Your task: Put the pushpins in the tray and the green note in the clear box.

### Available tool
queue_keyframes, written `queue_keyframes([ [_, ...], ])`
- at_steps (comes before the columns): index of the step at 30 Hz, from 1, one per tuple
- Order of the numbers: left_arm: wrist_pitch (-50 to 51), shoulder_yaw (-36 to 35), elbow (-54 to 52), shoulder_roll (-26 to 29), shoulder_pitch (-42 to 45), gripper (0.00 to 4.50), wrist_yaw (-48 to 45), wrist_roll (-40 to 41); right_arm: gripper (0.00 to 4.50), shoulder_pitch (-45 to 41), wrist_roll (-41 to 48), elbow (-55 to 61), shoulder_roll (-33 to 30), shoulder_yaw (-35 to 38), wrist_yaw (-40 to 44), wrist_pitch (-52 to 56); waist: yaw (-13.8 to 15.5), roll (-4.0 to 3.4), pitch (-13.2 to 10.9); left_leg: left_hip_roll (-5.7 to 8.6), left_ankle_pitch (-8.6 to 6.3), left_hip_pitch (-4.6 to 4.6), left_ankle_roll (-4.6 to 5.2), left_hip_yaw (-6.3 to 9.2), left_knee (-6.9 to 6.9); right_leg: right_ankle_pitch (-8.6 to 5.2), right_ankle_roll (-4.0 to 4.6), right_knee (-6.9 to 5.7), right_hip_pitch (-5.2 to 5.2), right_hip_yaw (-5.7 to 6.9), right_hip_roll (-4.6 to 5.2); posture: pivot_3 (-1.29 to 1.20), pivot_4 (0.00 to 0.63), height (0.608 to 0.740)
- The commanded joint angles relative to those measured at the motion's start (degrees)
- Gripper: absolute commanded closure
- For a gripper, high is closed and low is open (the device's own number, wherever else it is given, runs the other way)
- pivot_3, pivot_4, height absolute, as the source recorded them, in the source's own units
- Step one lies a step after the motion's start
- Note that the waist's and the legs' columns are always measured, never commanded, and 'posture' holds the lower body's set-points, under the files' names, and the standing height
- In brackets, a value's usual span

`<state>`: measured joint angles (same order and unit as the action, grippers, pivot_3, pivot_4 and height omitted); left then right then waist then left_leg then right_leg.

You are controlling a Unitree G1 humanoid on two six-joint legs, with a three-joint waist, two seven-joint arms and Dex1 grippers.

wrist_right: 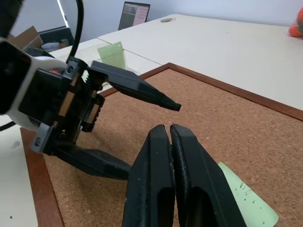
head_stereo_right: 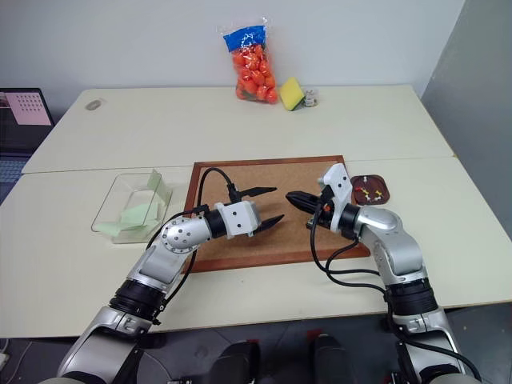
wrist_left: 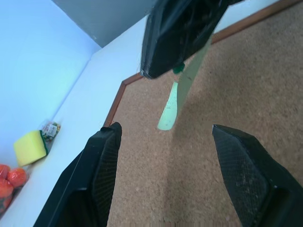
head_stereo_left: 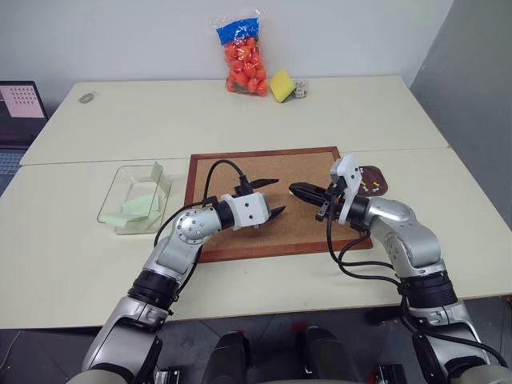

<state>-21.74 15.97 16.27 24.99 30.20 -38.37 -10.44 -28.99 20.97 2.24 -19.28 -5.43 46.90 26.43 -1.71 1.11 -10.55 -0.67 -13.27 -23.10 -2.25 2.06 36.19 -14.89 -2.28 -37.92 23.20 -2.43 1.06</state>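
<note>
Right gripper (wrist_right: pixel 169 130), clamped shut on a green note (wrist_left: pixel 169 111), hovers over the corkboard (head_stereo_left: pixel 240 168), the slip hanging below its fingers. Facing it, the left gripper (head_stereo_right: pixel 272 206) stands parted and empty. Other green slips sit in the clear box (head_stereo_left: pixel 112 200); pushpins (head_stereo_right: pixel 370 192) lie in the tray (head_stereo_right: pixel 382 194).
</note>
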Motion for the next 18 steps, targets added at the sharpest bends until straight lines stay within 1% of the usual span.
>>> queue_keyframes([
  [1, -2.8, 0.8, -0.1, -0.2, 1.8, 1.29, -0.8, -0.2, 4.5, -0.2, 2.5, 4.6, 0.3, -0.3, 0.9, 1.7, 0.0, 0.0, 0.0, 0.0, 0.0, 0.0, 0.0, 0.01, 0.0, 0.0, 0.0, -0.01, 0.0, 0.0, 0.0, 0.0, 0.15, 0.74],
  [12, -4.6, 1.5, 1.5, -0.7, 3.0, 1.29, -3.0, 0.9, 4.5, 0.2, 3.9, 6.9, 0.0, -0.9, 1.1, 4.1, 0.0, 0.0, 0.0, 0.0, 0.0, 0.01, 0.01, 0.03, 0.02, 0.0, 0.0, -0.07, 0.0, 0.02, -0.01, 0.0, 0.15, 0.74],
  [13, -4.6, 1.6, 1.4, -0.7, 3.0, 1.64, -3.3, 1.1, 4.5, 0.2, 3.9, 6.9, 0.0, -0.9, 1.1, 4.1, 0.0, 0.0, 0.0, 0.0, 0.0, 0.01, 0.01, 0.02, 0.02, 0.0, 0.0, -0.07, 0.0, 0.02, -0.02, 0.0, 0.15, 0.74],
  [14, -4.7, 1.5, 1.4, -0.8, 2.9, 1.74, -3.5, 1.3, 4.5, 0.2, 3.9, 7.0, 0.0, -0.9, 1.0, 4.1, 0.0, 0.0, 0.0, 0.0, 0.0, 0.01, 0.01, 0.02, 0.02, 0.0, 0.0, -0.07, 0.0, 0.02, -0.01, 0.0, 0.15, 0.74],
  [18, -4.7, 1.5, 1.3, -1.0, 2.9, 2.51, -4.0, 1.6, 4.5, 0.1, 4.0, 6.7, 0.0, -0.8, 0.9, 4.0, 0.0, 0.0, 0.0, 0.0, 0.0, 0.02, 0.01, 0.03, 0.02, 0.0, 0.0, -0.07, 0.0, 0.02, -0.01, 0.0, 0.15, 0.74],
])
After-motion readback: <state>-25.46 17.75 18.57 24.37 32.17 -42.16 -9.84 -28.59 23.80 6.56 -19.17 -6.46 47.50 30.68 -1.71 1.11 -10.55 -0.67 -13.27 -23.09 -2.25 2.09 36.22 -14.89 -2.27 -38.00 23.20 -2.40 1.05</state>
